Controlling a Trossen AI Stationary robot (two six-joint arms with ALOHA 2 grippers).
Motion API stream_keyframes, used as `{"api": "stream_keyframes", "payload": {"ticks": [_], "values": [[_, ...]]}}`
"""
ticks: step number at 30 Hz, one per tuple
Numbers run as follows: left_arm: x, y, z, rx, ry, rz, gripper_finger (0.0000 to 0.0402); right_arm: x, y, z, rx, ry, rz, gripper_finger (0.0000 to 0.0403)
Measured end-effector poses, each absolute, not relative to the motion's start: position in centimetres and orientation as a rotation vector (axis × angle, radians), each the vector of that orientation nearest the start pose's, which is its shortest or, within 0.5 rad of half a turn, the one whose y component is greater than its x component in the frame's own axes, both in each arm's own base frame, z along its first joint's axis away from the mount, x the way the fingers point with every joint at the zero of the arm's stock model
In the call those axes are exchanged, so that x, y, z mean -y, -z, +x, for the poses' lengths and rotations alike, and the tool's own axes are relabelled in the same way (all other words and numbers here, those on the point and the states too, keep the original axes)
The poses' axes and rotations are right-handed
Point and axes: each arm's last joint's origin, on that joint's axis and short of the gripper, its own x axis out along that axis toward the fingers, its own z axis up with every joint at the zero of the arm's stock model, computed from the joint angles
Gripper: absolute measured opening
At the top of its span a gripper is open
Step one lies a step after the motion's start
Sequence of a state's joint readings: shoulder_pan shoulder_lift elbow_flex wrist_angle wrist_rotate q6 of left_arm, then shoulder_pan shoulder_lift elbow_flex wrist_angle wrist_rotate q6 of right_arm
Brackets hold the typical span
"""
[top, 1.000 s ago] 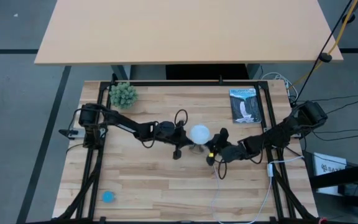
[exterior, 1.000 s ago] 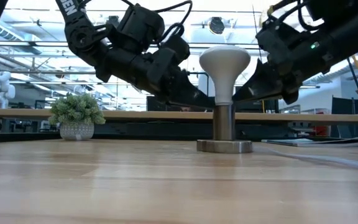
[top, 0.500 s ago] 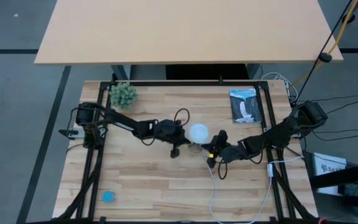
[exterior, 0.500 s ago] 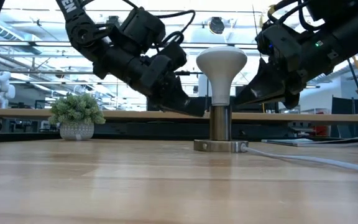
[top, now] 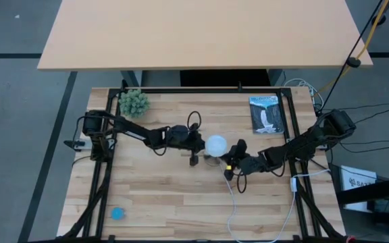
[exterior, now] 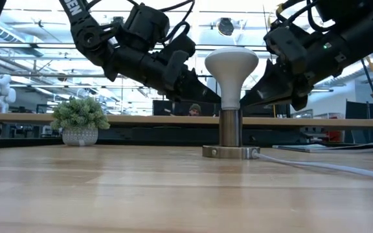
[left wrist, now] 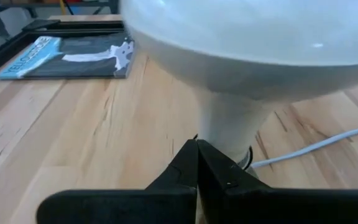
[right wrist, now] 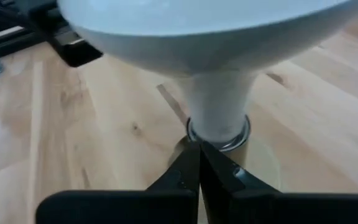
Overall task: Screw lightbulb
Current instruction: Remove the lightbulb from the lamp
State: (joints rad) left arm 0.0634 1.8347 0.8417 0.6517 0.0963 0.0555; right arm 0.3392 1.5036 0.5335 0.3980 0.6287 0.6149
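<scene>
A fuzzy green potted plant (top: 134, 102) sits at the table's far left corner, a glossy booklet (top: 267, 114) far right, a small blue object (top: 117, 213) near left, all well clear. Mid-table, the lightbulb (top: 216, 144) stands upright, matte white globe over a tapered neck, seated in a silvery cylindrical socket (exterior: 230, 128) on a round metal base (exterior: 231, 153), with a white cord (exterior: 322, 165) trailing away across pale wood planks. The left gripper (left wrist: 197, 163) presses in beside the neck, fingers pinched together, holding nothing. The right gripper (right wrist: 199, 163) crowds the opposite side, fingers likewise together and empty.
</scene>
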Motion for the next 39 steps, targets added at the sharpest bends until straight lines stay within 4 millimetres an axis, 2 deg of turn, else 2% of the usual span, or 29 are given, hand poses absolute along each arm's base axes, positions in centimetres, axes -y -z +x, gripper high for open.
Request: {"api": "stream_keyframes", "payload": {"ticks": [6, 14, 17, 21, 28, 33, 39], "values": [[-1.4, -15.3, 36.3, -0.343, 0.095, 0.021, 0.0000, -6.9, -14.9, 25.6, -0.387, 0.496, 0.299, 0.0000], [0.9, -15.0, 36.2, -0.373, 0.236, 0.011, 0.0000, -6.5, -14.7, 25.4, -0.366, 0.594, 0.280, 0.0000], [1.3, -14.6, 36.0, -0.424, 0.239, -0.008, 0.0000, -6.3, -14.2, 25.0, -0.407, 0.626, 0.300, 0.0000], [0.4, -14.0, 35.7, -0.506, 0.135, -0.005, 0.0000, -6.8, -13.6, 24.6, -0.472, 0.598, 0.359, 0.0000], [-2.1, -14.4, 35.9, -0.457, 0.005, -0.025, 0.0000, -8.3, -14.5, 25.1, -0.439, 0.413, 0.368, 0.0000], [-2.2, -15.5, 36.3, -0.338, 0.090, -0.010, 0.0000, -8.4, -15.2, 25.5, -0.364, 0.412, 0.291, 0.0000], [-2.0, -15.6, 36.3, -0.325, 0.149, -0.016, 0.0000, -7.6, -15.1, 25.6, -0.365, 0.464, 0.276, 0.0000]]}}
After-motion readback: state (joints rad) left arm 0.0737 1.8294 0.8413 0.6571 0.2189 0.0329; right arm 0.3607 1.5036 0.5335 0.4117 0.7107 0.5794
